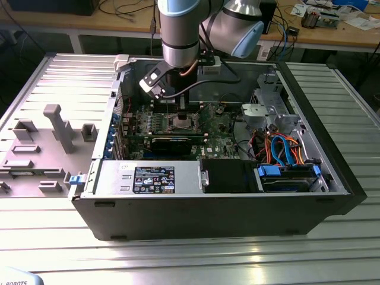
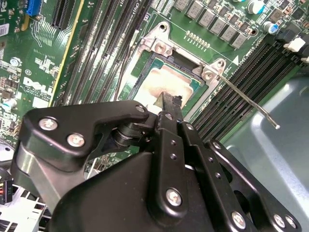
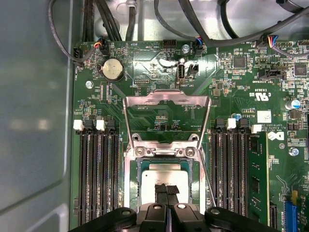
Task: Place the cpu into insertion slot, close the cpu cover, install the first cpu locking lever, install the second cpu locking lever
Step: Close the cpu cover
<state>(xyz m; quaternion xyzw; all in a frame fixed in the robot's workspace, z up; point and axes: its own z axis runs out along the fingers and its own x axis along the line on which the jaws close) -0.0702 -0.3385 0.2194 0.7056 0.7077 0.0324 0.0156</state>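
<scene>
Black tool (image 3: 167,187), pressed together, over silvery square cpu (image 3: 164,175); pressing a possibly unseated chip could damage the metal-framed socket (image 3: 129,174).

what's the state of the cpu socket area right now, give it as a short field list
cpu: lying in the socket
cpu cover: open, swung up off the socket
locking lever: unlatched, sticking out free
gripper: shut, tips right over the cpu
contact: cannot tell whether the tips touch the cpu
motherboard: inside the open computer case
</scene>
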